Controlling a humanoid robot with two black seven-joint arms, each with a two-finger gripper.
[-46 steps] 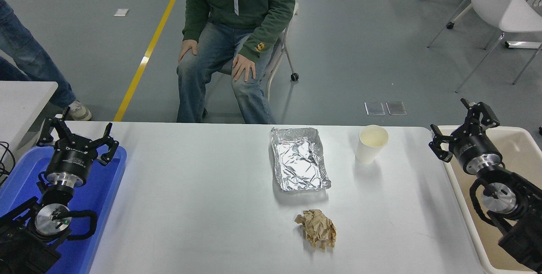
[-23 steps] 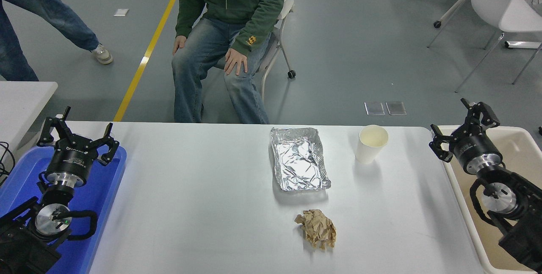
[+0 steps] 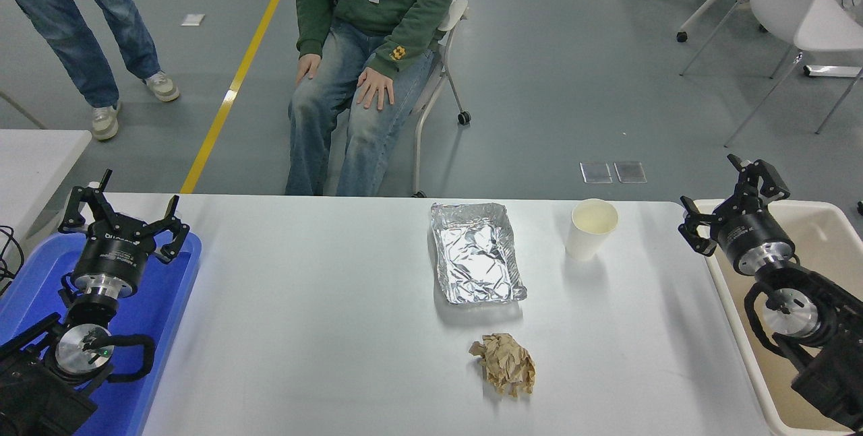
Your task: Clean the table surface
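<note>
The white table surface point(image 3: 323, 315) fills the lower part of the head view. On it lie a silver foil tray point(image 3: 477, 261), a white paper cup point(image 3: 591, 228) standing upright to its right, and a crumpled brown paper ball point(image 3: 504, 363) nearer to me. My right gripper point(image 3: 733, 201) is open over the beige bin at the table's right edge, apart from the cup. My left gripper point(image 3: 123, 214) stays parked at the lower left, open above the blue tray, holding nothing.
A blue tray point(image 3: 158, 315) sits at the left edge and a beige bin point(image 3: 819, 234) at the right. A smaller white table point(image 3: 34, 160) shows at the far left. One person sits on a chair beyond the table; another stands at the upper left.
My right gripper has shifted slightly up and left. The seated person has shifted slightly in place, and the standing person has walked further into view.
</note>
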